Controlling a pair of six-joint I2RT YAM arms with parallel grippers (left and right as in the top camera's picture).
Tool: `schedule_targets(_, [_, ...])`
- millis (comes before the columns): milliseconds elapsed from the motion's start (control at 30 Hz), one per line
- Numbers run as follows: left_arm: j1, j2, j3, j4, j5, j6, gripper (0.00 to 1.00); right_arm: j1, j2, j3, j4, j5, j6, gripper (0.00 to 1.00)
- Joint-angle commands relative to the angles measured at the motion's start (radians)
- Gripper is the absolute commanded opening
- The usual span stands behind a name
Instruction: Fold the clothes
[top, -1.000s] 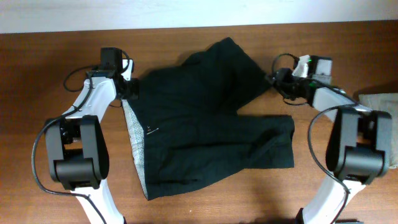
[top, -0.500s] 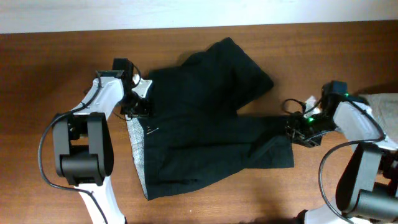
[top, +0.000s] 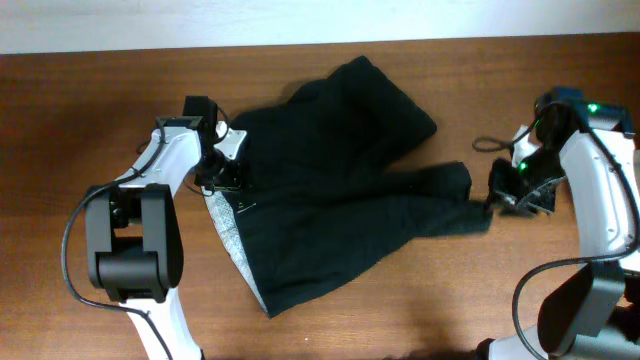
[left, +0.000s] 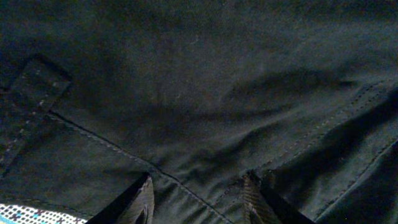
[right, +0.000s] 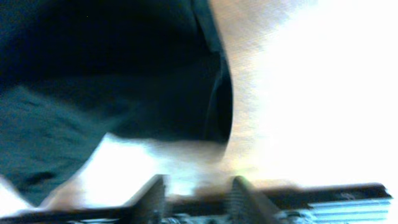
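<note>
The clothes are one black shorts-like garment spread across the middle of the wooden table, with a light grey lining strip along its left edge. My left gripper is open, its fingertips resting on the black fabric near the waistband, and a corner of the lining shows beside them. My right gripper is just right of the garment's right leg end. Its wrist view is blurred: the fingers are apart over bright table, with the black fabric beyond them.
A thin black cable loops from the right arm above the table. A pale wall band runs along the table's far edge. The smaller grey cloth does not show.
The right arm swung from the garment's top right down to its right leg end. The garment's lower part shifted right and skewed. The left gripper moved down slightly onto the waistband.
</note>
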Motion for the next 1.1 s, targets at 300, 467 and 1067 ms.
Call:
schedule_targets(300, [-0.004, -0.02, 0.089, -0.378, -0.003, -0.025, 0.56, -0.037, 0.002, -0.197, 0.304, -0.016, 0.069, 0.81])
schedule_targets(467, [-0.031, -0.021, 0.019, -0.424, 0.049, -0.048, 0.45, -0.043, 0.002, -0.221, 0.327, -0.018, 0.07, 0.81])
schedule_targets(1067, [0.123, -0.213, -0.061, -0.286, -0.065, -0.138, 0.09, -0.044, 0.002, -0.362, 0.436, -0.108, 0.068, 0.43])
